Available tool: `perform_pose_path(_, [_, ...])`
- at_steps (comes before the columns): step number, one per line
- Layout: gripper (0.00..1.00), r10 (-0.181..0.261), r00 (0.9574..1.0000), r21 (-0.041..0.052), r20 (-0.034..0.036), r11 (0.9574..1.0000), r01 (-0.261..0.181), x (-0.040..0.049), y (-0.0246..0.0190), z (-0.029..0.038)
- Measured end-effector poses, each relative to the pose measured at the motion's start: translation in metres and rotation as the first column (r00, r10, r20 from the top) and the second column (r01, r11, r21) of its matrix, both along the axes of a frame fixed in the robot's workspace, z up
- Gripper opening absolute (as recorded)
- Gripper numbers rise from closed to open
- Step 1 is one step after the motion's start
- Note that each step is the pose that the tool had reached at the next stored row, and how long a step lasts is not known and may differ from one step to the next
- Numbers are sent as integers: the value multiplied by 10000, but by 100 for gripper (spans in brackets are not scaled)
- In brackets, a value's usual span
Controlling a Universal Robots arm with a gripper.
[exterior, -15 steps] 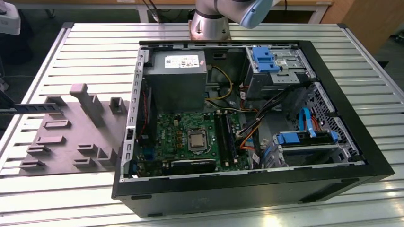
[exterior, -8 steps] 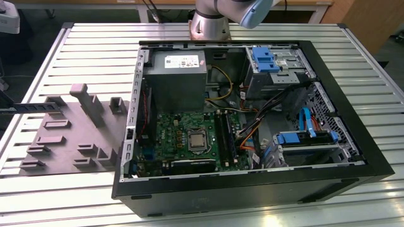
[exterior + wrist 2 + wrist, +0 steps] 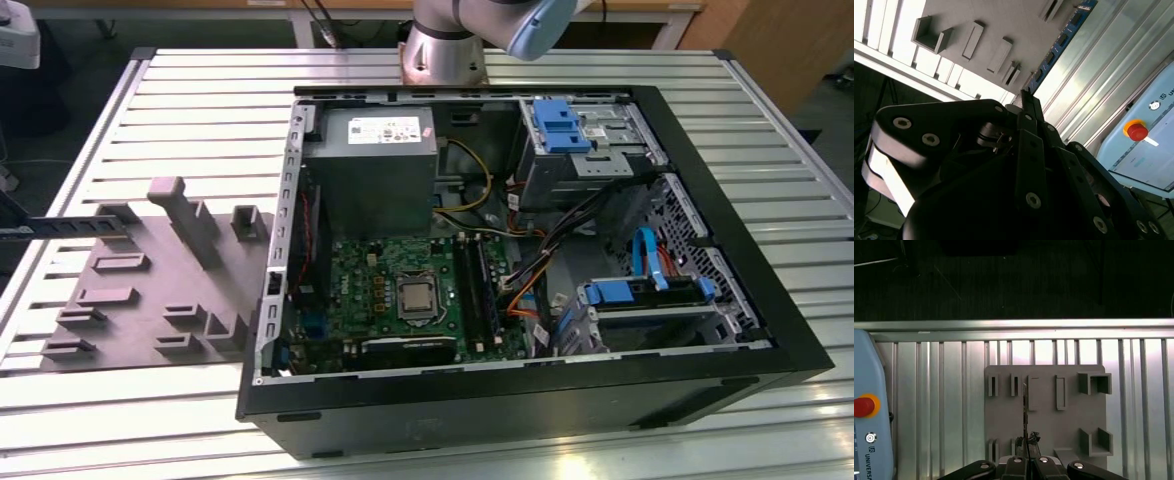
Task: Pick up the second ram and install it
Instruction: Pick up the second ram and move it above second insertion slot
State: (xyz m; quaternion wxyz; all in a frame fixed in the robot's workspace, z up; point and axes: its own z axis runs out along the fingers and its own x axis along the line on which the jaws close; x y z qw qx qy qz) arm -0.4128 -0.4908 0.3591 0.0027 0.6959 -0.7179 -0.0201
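While its black fingers are pressed together on it, the gripper [image 3: 1027, 445] grips the second ram [image 3: 1026, 410], one long, thin, dark strip with small blocks along its side, edge-on above the single flat grey plastic fixture plate [image 3: 1069, 425]. In the exterior view the second ram [image 3: 60, 226] juts in at the exterior view's left, well apart from the one open black computer case [image 3: 534, 410] and its one green motherboard [image 3: 374, 290]. Both rest on the silver slatted aluminium desk [image 3: 160, 400]. One pale blue pendant [image 3: 869, 440] carries one red button [image 3: 864, 405]. Dark floor [image 3: 1004, 280] lies beyond the desk's edge.
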Motion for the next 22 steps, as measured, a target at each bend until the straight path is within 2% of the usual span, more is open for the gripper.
perform_pose_path(22, [12, 1, 10000, 0, 1, 10000, -1, 0, 3, 58])
